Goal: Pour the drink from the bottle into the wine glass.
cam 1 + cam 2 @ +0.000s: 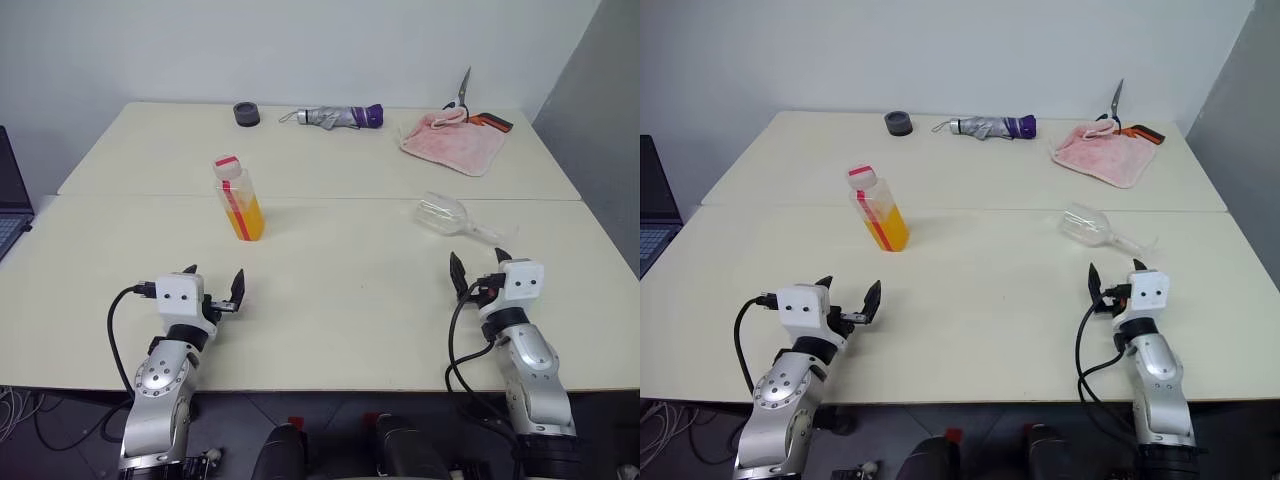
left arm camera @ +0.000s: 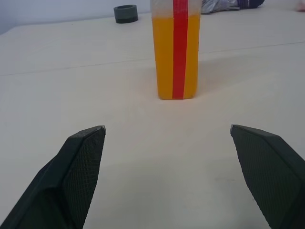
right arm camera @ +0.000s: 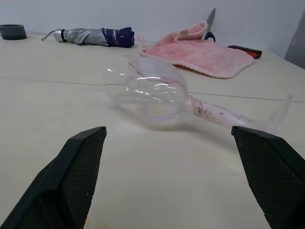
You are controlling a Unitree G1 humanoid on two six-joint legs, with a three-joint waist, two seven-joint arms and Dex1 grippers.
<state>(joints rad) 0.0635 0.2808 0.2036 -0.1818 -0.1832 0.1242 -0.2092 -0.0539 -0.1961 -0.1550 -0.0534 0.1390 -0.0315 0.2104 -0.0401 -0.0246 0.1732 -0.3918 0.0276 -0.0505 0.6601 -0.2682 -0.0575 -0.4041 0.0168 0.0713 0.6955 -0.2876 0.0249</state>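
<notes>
**Both pincers open, glass on its side**

Head view: the bottle (image 1: 239,199) stood capped on the table (image 1: 330,290), half full of orange drink (image 1: 247,219); the wine glass (image 1: 452,218) lay toppled.

Left wrist: left pincer (image 2: 167,143) gaped empty, facing the bottle.

Right wrist: right pincer (image 3: 169,143) gaped empty before the glass.

No readable text anywhere in the scene.
The bottle (image 1: 239,199) carries only a plain red vertical strip, with no letters, brand or numbers that can be made out; nothing else on the table (image 1: 330,290) bears legible writing.

Orange drink (image 1: 248,220), red-striped bottle (image 1: 238,198), pink towel (image 1: 452,142)
</notes>
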